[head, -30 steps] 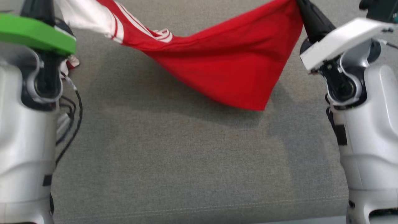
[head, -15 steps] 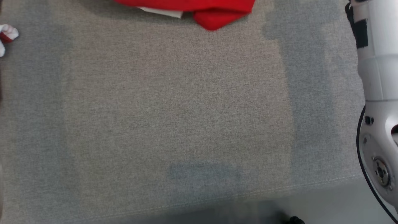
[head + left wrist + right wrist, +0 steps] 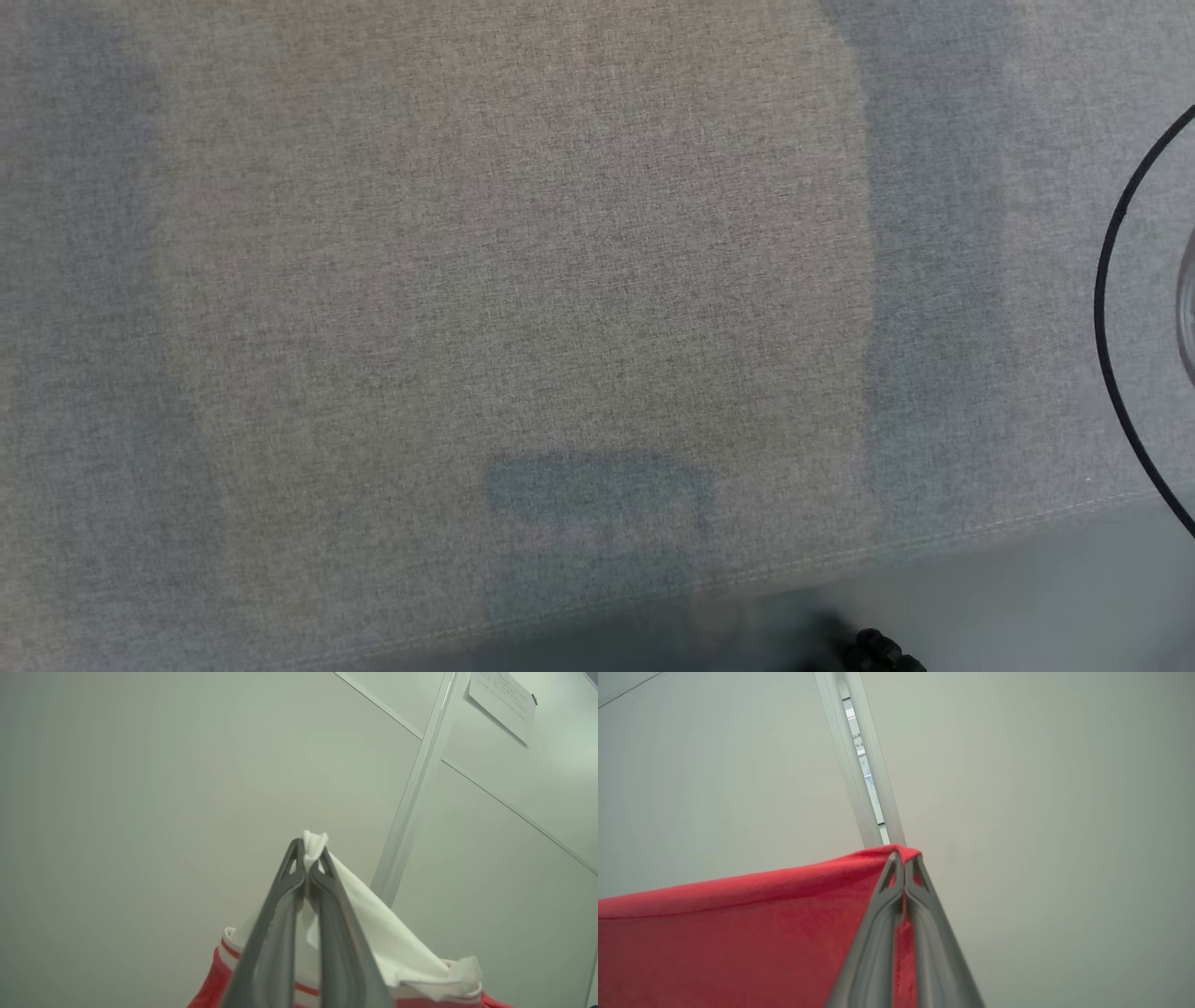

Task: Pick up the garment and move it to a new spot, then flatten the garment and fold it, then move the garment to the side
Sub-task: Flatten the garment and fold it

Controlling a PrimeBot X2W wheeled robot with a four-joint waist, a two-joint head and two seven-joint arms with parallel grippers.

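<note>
Head view has dropped onto open grey upholstery (image 3: 523,280). Left gripper (image 3: 309,853) pinches the garment's (image 3: 738,933) sleeve (image 3: 383,938), right gripper (image 3: 904,859) its corner (image 3: 873,861).

Long grey fingers (image 3: 275,933) formed the left gripper (image 3: 309,852), triangular cut-outs near tips, right gripper (image 3: 905,858) looked alike, thin black cable (image 3: 1109,308) curved.

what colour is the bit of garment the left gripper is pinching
White, the garment going red lower down. Best in left wrist view.
</note>
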